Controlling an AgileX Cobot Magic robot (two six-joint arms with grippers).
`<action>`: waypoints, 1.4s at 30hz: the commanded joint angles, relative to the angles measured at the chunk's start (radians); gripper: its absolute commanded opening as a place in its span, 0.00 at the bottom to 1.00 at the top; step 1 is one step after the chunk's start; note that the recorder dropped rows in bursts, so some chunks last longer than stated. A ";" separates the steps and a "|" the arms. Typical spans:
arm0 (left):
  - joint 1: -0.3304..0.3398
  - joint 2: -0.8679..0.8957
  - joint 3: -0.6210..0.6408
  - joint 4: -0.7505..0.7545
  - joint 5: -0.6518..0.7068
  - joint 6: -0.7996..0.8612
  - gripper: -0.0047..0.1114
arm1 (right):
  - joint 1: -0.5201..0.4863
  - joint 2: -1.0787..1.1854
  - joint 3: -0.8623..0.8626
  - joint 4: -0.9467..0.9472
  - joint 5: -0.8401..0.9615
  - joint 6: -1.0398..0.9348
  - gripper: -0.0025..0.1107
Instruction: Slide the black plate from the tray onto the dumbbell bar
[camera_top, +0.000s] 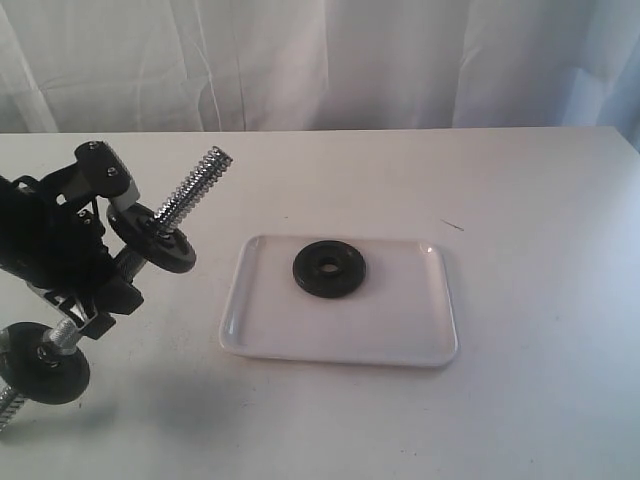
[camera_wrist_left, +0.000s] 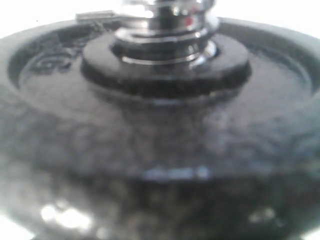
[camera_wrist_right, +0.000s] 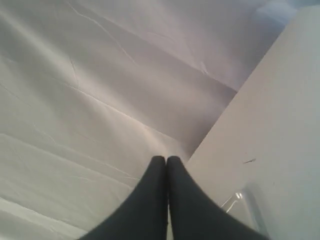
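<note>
Exterior view is showing the surface (camera_top: 540, 200) carrying the tray (camera_top: 420, 335), at 4 o'clock from the dumbbell bar (camera_top: 195, 185). The left end effector (camera_top: 108, 268) is gripping that bar, its free thread pointing to 1 o'clock. The black plate (camera_top: 329, 268) is lying flat in the tray, and its hole is likely going to snag on those threads if misaligned. The right end effector (camera_wrist_right: 166, 167) (only its wrist view is showing it) is sitting clenched, empty.

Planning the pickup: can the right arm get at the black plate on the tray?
Probably yes: the black plate lies alone on the tray, nothing over it. The right gripper is shut, so it must open first.
</note>
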 joint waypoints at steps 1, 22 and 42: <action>-0.003 -0.053 -0.027 -0.089 -0.038 -0.007 0.04 | 0.019 0.005 -0.111 -0.049 0.084 -0.074 0.02; -0.003 -0.053 -0.027 -0.089 -0.095 -0.007 0.04 | 0.166 1.612 -1.560 -0.046 1.144 -0.870 0.45; -0.001 -0.053 -0.027 -0.089 -0.113 -0.007 0.04 | 0.468 2.063 -1.783 -0.281 1.082 -0.840 0.92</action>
